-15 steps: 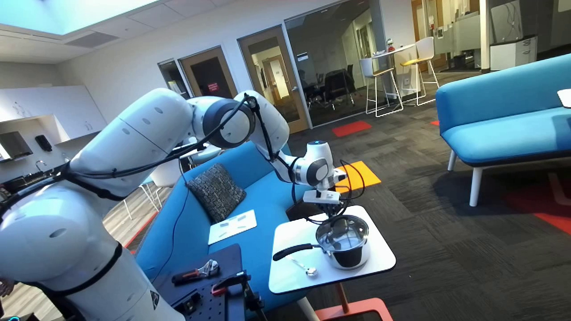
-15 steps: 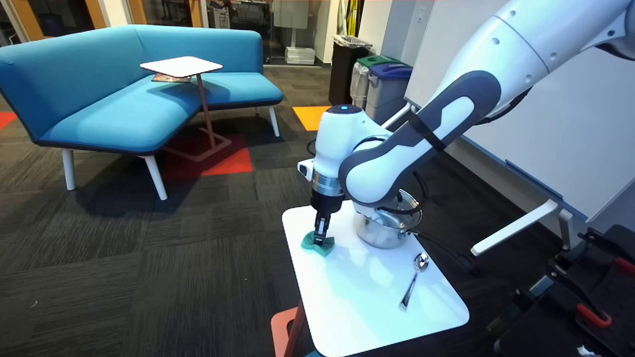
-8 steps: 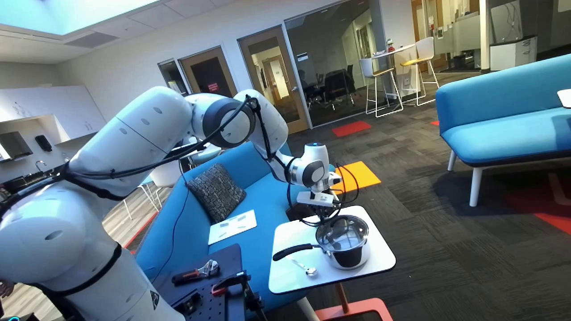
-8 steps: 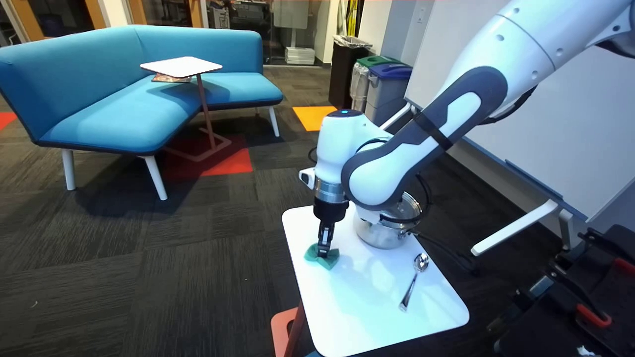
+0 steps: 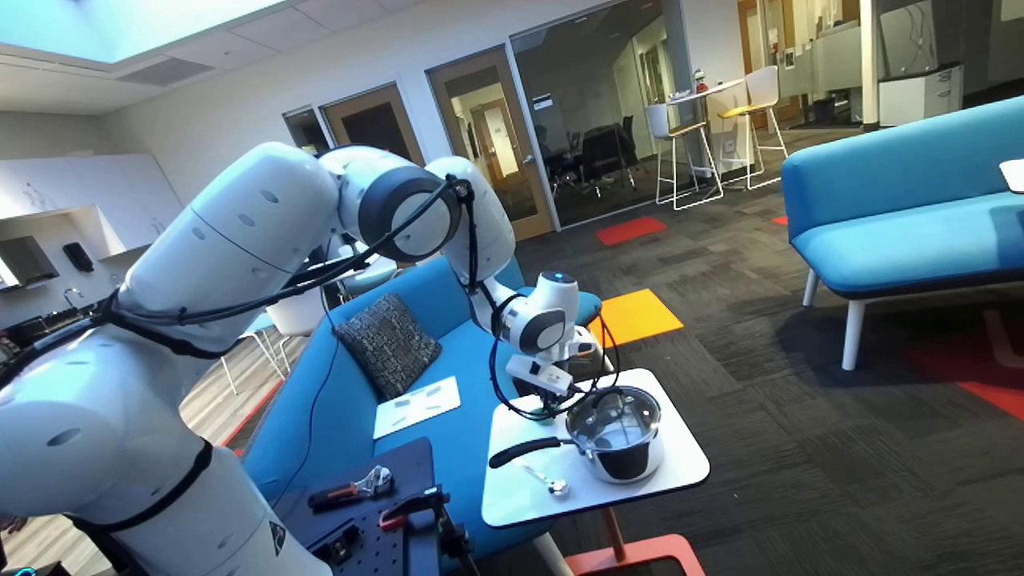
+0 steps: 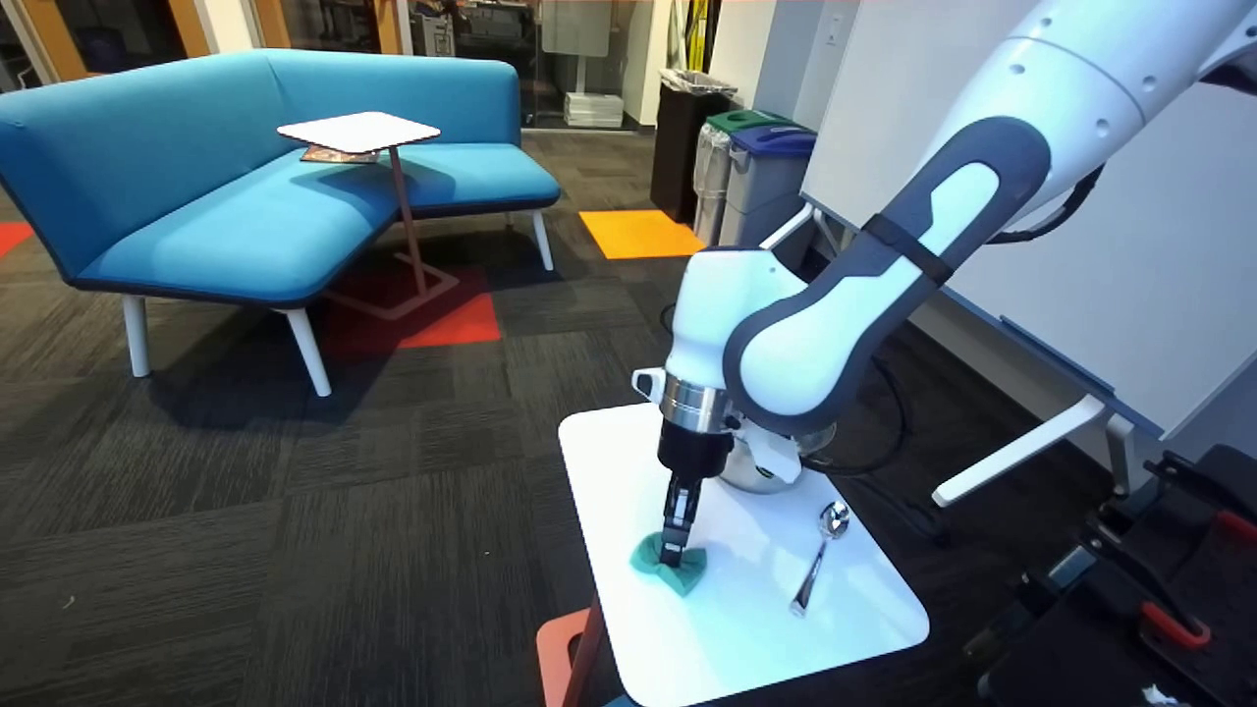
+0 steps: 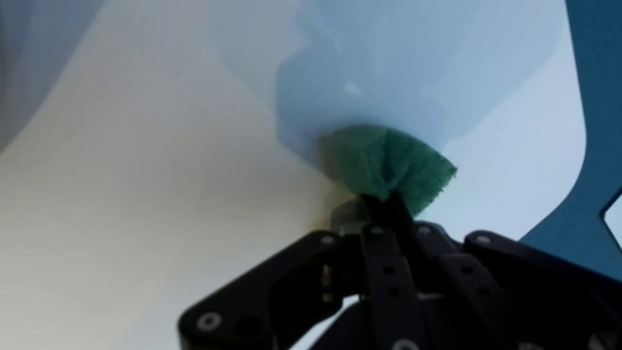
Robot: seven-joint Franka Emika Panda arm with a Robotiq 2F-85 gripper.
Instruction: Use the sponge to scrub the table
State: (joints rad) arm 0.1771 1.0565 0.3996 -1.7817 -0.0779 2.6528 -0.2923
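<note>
The sponge [image 6: 685,577], a teal soft block, is pinched in the middle so its ends flare out. It also shows in the wrist view [image 7: 357,155], and a sliver shows in an exterior view [image 5: 545,415]. My gripper [image 6: 673,558] points down, slightly tilted, and is shut on the sponge; its closed fingers show in the wrist view [image 7: 384,200]. The sponge appears to touch the white table top [image 6: 732,638], left of the spoon in that view. The table also shows in the wrist view [image 7: 194,170] and in an exterior view [image 5: 676,464].
A steel pot [image 5: 636,460] with a glass lid and black handle stands on the table beside the gripper, partly hidden by the arm in an exterior view [image 6: 751,479]. A metal spoon [image 6: 818,555] lies on the table. A blue sofa [image 5: 460,460] adjoins the table.
My gripper has slid the sponge along the table, toward the spoon's side and away from the table's far edge. The wrist has tilted somewhat. The pot and spoon have not moved.
</note>
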